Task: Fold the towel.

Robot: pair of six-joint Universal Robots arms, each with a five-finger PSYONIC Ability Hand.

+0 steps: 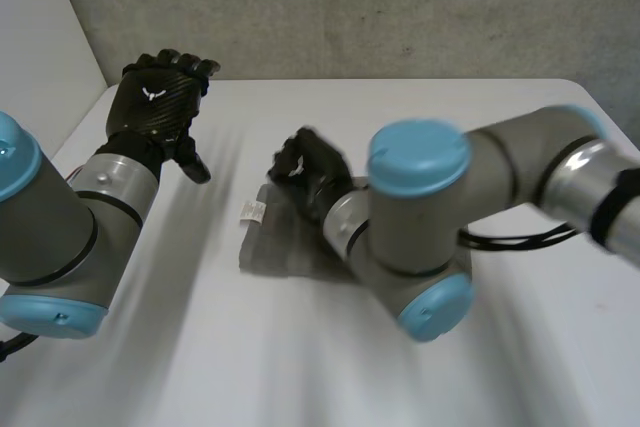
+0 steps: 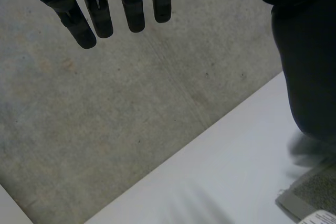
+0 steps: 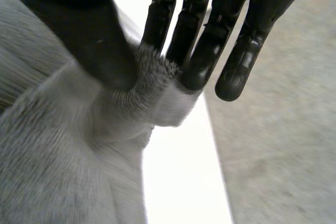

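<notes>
Pinching a ridge of grey pile between thumb (image 3: 100, 45) and straight fingers (image 3: 202, 51), the right hand (image 1: 310, 172) grips the towel (image 1: 282, 249) at its twelve o'clock edge, as the head view presents it. The towel lies near the middle of the white table (image 1: 450, 112), with a white label (image 1: 252, 211) at its ten o'clock corner. The left hand (image 1: 155, 97) is raised off the table at about ten o'clock from the towel and well apart from it, fingers straight and relaxed, holding nothing. Assessment: the step in hand appears to be drawing the held cloth out toward three o'clock. The grip takes a bunched fold rather than a flat hem, so the cloth is likely to trail unevenly from a single point. Recommended practice: maintain a firm pinch, lift only enough to clear the lower layer, and travel straight toward three o'clock so the cloth stretches out evenly. The free left hand would be well used pressing the nine o'clock side flat to prevent sliding.
</notes>
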